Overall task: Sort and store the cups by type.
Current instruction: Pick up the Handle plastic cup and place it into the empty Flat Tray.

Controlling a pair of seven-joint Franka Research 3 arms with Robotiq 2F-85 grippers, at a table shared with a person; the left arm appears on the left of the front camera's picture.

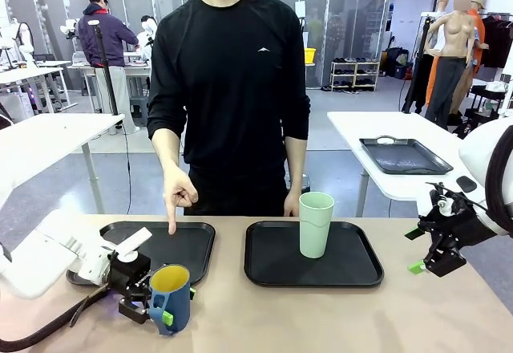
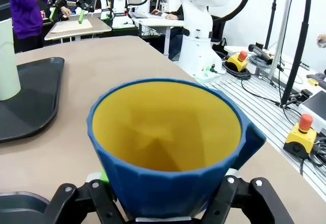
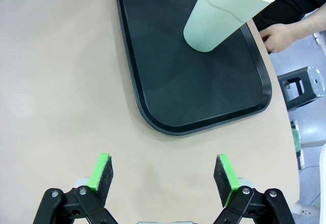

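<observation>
The left gripper point(image 1: 151, 301) was clamped around the dark blue cup point(image 1: 170, 297), its green pads point(image 1: 167, 318) pressed to the cup's sides; the cup stood upright on the bare table point(image 1: 321, 321), just in front of the left tray point(image 1: 188, 245) and not yet on it; the hold looked like the start of a lift, since the person's hand point(image 1: 176, 192) pointed a finger down at that tray, apparently marking it as the blue cup's place. The mint-green tumbler point(image 1: 315, 223) stood upright on the right tray point(image 1: 353, 269), well apart from the left tray, which suggested its type was already stored there; the person's other hand rested at the table's far edge beside the right tray. The right gripper point(image 1: 429, 261) hung above the table, far from the left tray on the opposite side, its jaws spread wide and holding nothing, seemingly waiting.

The front view alone showed the pointing finger and both trays together; the left wrist view gave the cup's yellow inside point(image 2: 165, 124) and a handle-like lug on its rim, with the fingers tight against its wall, which the front view half hid; the right wrist view showed plainly the gap between the right gripper's green pads point(image 3: 103, 170), with only bare table between them, and the tumbler from above.
</observation>
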